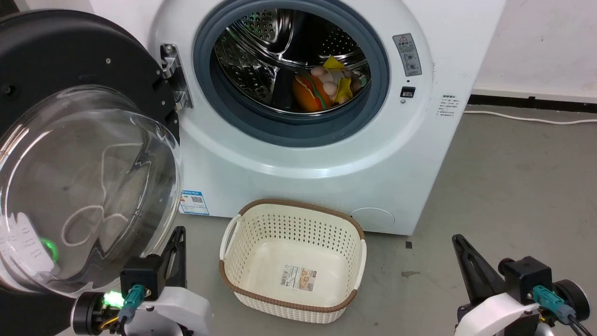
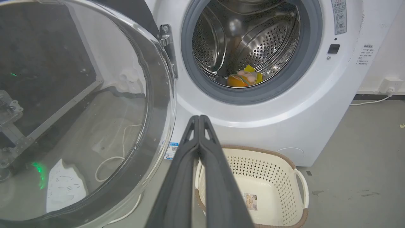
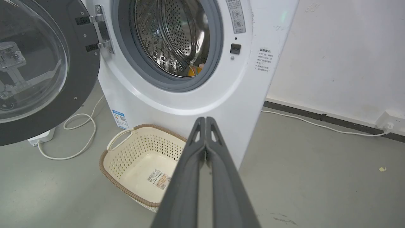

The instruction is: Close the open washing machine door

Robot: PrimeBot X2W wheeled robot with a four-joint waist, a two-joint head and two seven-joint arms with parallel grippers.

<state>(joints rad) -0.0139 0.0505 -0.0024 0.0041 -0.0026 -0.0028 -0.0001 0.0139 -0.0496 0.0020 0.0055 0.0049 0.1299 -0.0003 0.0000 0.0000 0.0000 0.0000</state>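
The white washing machine (image 1: 326, 154) stands ahead with its steel drum exposed inside a grey gasket. Its door (image 1: 88, 186), black-rimmed with a bulging clear glass bowl, is swung wide open to the left on a metal hinge (image 1: 175, 77). My left gripper (image 1: 179, 233) is shut, low at the left, just right of the glass bowl's lower edge. In the left wrist view the door (image 2: 79, 110) is close on the left of my shut fingers (image 2: 199, 120). My right gripper (image 1: 459, 242) is shut, low at the right, clear of the machine (image 3: 196, 95).
A cream perforated basket (image 1: 247, 284) with a brown rim sits on the grey floor in front of the machine, between my grippers. Soft toys (image 1: 326, 86), orange and yellow, lie in the drum. A white cable (image 3: 79, 139) and power strip lie on the floor under the door.
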